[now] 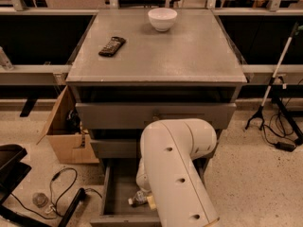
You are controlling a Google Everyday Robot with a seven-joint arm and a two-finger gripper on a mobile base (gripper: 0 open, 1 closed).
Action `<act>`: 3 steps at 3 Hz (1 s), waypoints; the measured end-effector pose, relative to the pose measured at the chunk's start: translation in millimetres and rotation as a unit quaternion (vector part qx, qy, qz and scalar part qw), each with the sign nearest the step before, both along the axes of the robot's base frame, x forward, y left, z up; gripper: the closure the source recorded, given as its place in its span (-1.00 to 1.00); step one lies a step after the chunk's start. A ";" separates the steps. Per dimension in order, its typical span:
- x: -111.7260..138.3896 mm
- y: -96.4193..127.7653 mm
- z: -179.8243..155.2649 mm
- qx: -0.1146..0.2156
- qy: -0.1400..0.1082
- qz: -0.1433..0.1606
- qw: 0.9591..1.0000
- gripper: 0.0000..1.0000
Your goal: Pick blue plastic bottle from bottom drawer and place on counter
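Observation:
The blue plastic bottle (138, 199) lies on its side in the open bottom drawer (118, 186), its white cap pointing left. My gripper (148, 201) is down inside the drawer, right at the bottle's right end, mostly hidden behind my white arm (175, 174). The grey counter (189, 51) is the top of the cabinet, above the drawers.
A white bowl (162, 19) stands at the back of the counter and a dark remote (112, 46) lies at its left. An open cardboard box (66, 136) sits left of the cabinet. Cables and a black stand lie on the floor at left and right.

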State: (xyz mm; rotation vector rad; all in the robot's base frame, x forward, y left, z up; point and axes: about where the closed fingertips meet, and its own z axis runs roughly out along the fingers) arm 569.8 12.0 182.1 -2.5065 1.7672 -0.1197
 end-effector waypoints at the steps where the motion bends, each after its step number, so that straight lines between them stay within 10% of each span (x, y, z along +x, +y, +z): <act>1: 5.3 1.1 -25.8 0.019 -0.004 -0.016 1.000 -1.00; 3: 6.7 14.8 -62.9 0.036 0.014 -0.021 0.999 -0.62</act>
